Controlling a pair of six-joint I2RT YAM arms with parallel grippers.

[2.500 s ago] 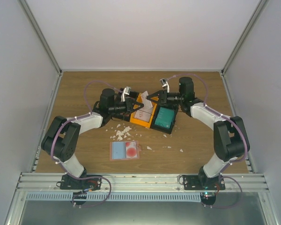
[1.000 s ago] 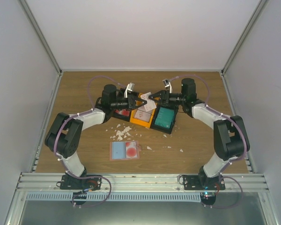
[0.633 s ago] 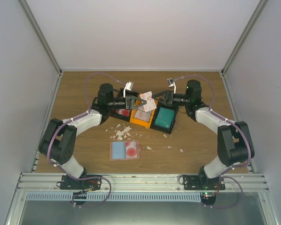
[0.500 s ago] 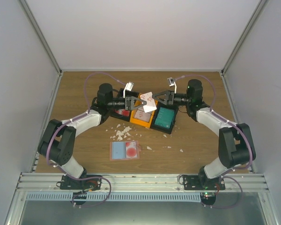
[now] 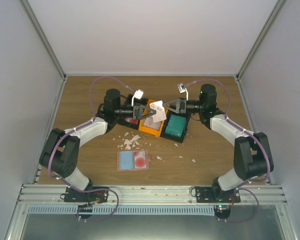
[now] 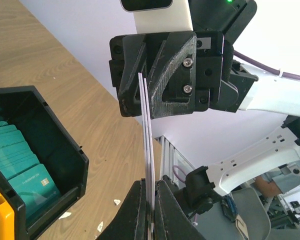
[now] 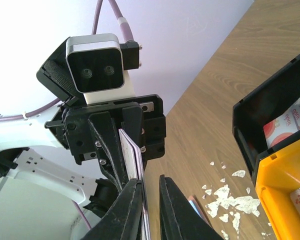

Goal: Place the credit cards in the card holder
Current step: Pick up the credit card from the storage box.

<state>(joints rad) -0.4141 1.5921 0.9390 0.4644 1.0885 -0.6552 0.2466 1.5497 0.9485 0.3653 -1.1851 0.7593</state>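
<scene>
Fingers of the left gripper are clamped on one edge of a thin white red-printed card, and the right gripper is closing on its opposite edge, over the black-and-orange three-compartment plastic tray at mid-frame. Teal cards fill one black end bin; white red-printed cards lie in the other. Flat salmon-pink card holder lies lower down on the wooden table, beside white scraps. Seen edge-on, whether one card or two is held cannot be told.
</scene>
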